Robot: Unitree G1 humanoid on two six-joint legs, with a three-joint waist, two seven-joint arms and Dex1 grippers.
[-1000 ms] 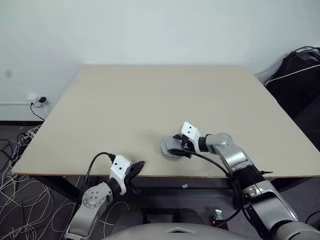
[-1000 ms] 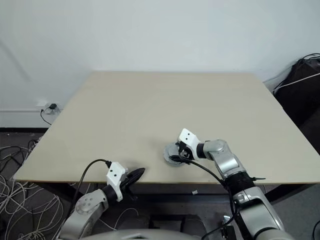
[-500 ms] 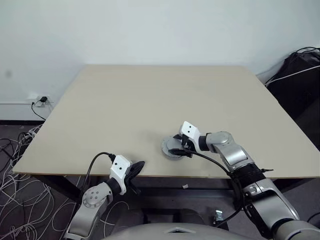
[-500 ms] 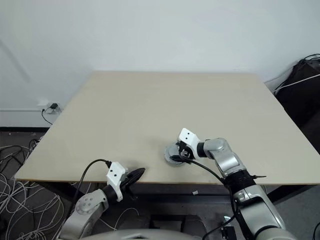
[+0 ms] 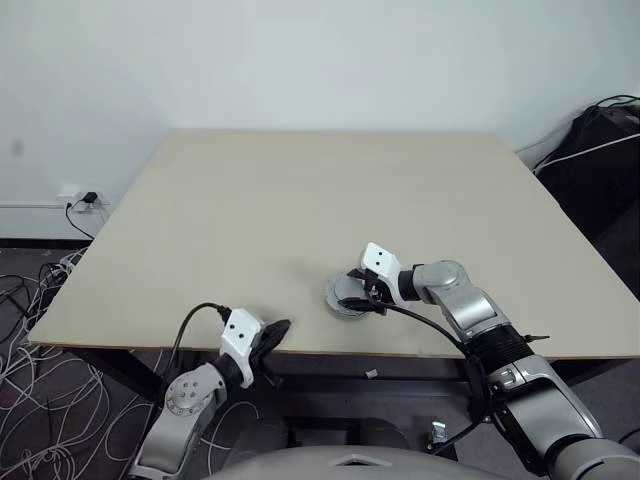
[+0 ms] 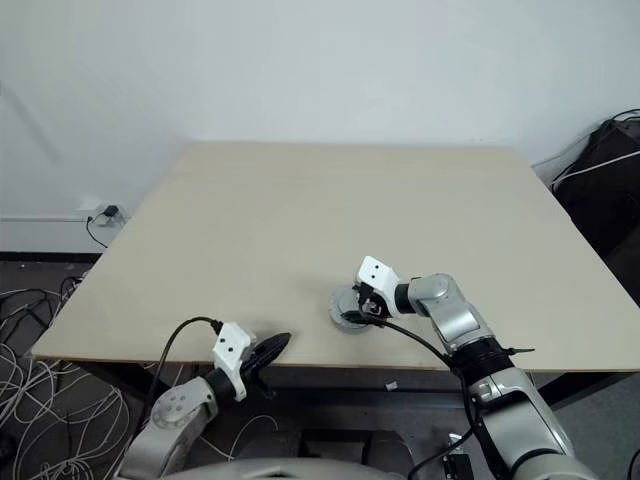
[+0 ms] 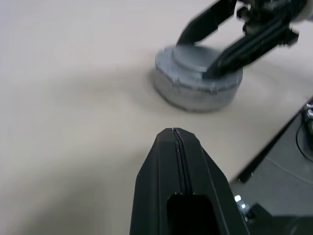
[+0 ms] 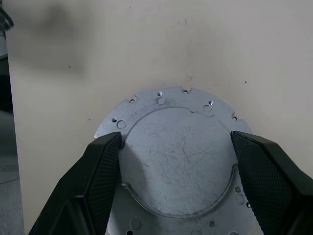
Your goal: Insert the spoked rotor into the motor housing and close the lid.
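The lid, a shiny silver round cover with a raised centre and small holes near its rim, lies flat on top of its housing on the beige table close to the front edge. My right gripper reaches down over it, one finger pressed against each side of the raised centre. The left wrist view shows the lid topping a low round grey body. The spoked rotor and the motor housing's windings are hidden. My left gripper hovers shut at the table's front edge, left of the lid, holding nothing.
The beige tabletop stretches wide behind and beside the lid. A black bag with white cords sits on the floor at the right. Loose cables and a wall socket lie at the left.
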